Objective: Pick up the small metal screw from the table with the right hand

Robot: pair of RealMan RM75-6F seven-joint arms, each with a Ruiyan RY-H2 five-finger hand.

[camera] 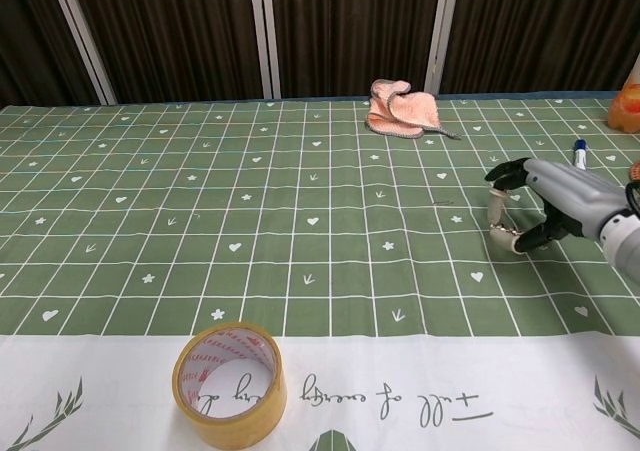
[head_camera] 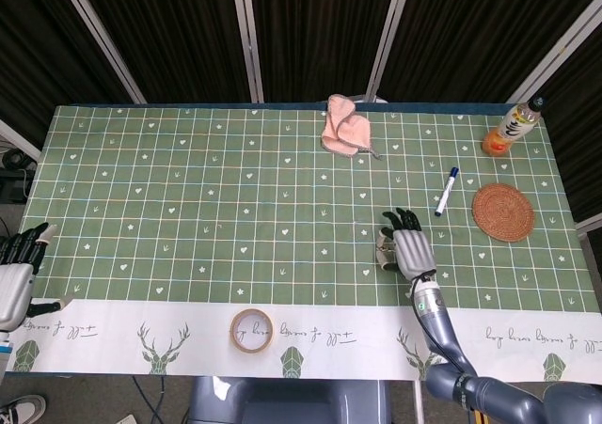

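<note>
Right hand [head_camera: 406, 249] low and right of centre in the head view, at the right edge of the chest view [camera: 540, 206], hovering just over the green checked tablecloth [head_camera: 188, 198], fingers curved forward, the small metal screw held between thumb and fingertip. Small metal screw [camera: 441, 204] a thin sliver between the thumb and fingertip in the chest view; too small to make out from the head camera. Left hand [head_camera: 17, 266] at the lower left edge, fingers spread, holding nothing. Elsewhere: pink cloth [head_camera: 342, 126] upper centre, marker [head_camera: 446, 191] and woven coaster [head_camera: 503, 212] at right, bottle [head_camera: 511, 125] upper right, tape roll [camera: 230, 383] lower left of centre.
</note>
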